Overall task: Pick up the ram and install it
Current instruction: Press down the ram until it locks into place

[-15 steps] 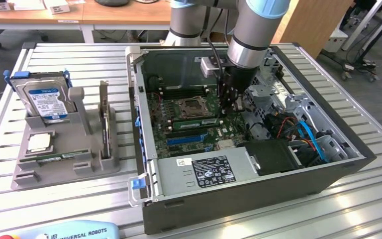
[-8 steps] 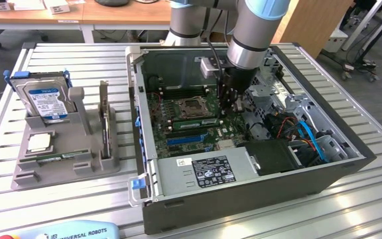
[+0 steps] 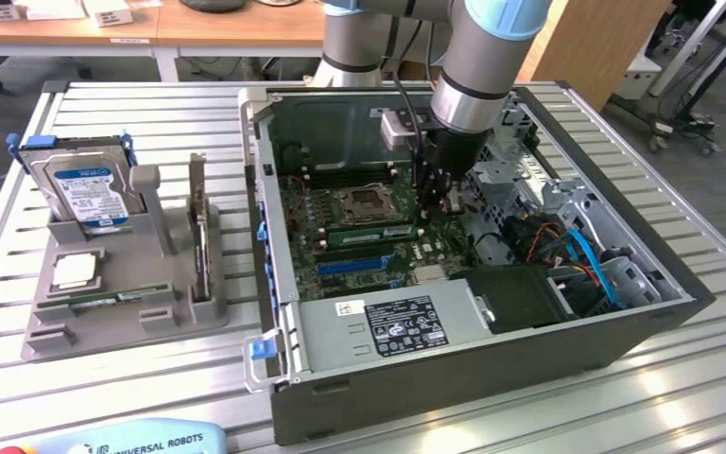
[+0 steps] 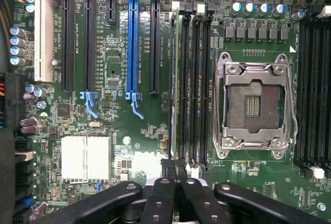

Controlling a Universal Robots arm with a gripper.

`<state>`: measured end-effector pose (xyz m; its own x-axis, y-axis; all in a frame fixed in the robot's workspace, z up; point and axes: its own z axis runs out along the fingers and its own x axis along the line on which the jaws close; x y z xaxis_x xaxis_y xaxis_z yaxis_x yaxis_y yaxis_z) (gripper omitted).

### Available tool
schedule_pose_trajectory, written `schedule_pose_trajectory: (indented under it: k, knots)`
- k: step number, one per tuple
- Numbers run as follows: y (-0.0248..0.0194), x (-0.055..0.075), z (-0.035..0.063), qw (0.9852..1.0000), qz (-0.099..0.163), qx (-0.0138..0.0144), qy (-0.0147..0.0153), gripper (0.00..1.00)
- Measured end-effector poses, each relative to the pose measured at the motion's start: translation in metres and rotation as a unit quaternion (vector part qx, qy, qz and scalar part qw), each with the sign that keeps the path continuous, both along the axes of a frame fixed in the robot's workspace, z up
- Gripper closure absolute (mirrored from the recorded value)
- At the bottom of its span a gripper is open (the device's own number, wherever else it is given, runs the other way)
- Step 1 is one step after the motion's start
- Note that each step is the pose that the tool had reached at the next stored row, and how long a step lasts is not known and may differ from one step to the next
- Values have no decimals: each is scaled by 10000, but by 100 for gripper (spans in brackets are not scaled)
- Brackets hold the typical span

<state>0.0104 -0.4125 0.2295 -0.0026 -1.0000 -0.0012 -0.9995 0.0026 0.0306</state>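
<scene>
Exterior view, left to right: grey parts holder [image 3: 124,303] on the slatted table [image 3: 10,378], with a silver-and-blue hard drive [image 3: 86,189] standing upright in its far-left slot and a CPU chip [image 3: 76,271] lying flat nearer. To the right, the open PC case [image 3: 464,378] with the green motherboard [image 3: 351,236] inside – empty CPU socket [image 3: 370,200] near the middle, blue slot [image 3: 351,266] nearer, power supply [image 3: 401,326] at the near edge. The robot arm [image 3: 483,57] reaches down into the case; the gripper [image 3: 437,203] sits just right of the socket, low over the board. Blue cables [image 3: 596,265] lie at far right.

Wrist view: the gripper [image 4: 176,169] fingers [image 4: 168,169] are clenched together directly above the ram [image 4: 176,79] – it stands edge-on in the outermost memory slot, between the black expansion slots and the CPU socket [image 4: 254,105]. Whether the fingertips touch the ram is unclear.
</scene>
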Motion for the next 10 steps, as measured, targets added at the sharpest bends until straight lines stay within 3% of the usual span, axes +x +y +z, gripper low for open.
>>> schedule_pose_trajectory:
  k: [10]
  knots:
    - [-1, 0, -14, 10000, 0, -2, 1, 90]
